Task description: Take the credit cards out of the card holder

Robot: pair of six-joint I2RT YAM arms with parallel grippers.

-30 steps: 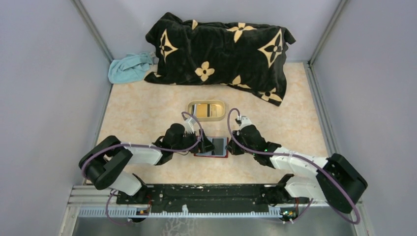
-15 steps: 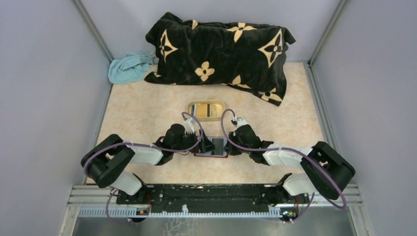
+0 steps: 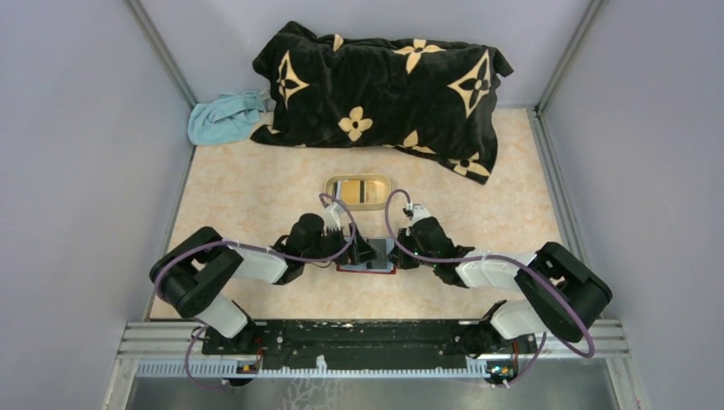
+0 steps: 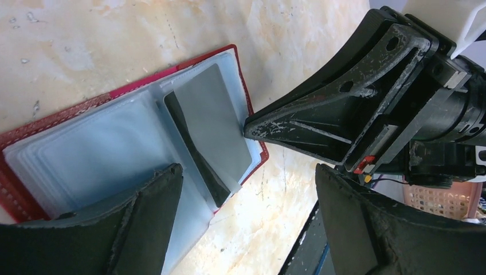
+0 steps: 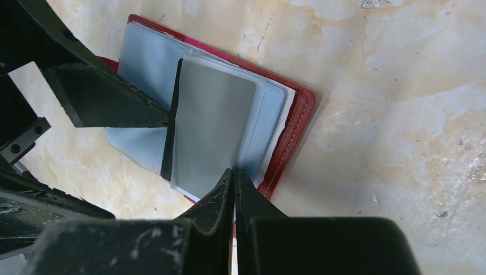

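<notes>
The card holder [image 5: 289,132] lay open on the marbled beige table [image 3: 248,196] between the two grippers, red border down and pale blue-grey sleeves up. One sleeve stood lifted with a card [image 5: 212,132] in it, its face plain grey. The left gripper [image 4: 249,177] was spread wide and held nothing, and one finger [image 5: 109,106] lay across the left page and covered part of it. The right gripper [image 5: 234,175] had its fingers pressed almost together at the lifted sleeve's outer edge, but I couldn't tell if they had nipped it. Just beyond sat a beige oval tray [image 3: 359,178] with cards [image 3: 363,192] in it, any print too small to read. At the back lay a black blanket [image 3: 384,81] patterned with gold flowers and stars, and a light blue cloth [image 3: 224,118] was bunched beside it.
</notes>
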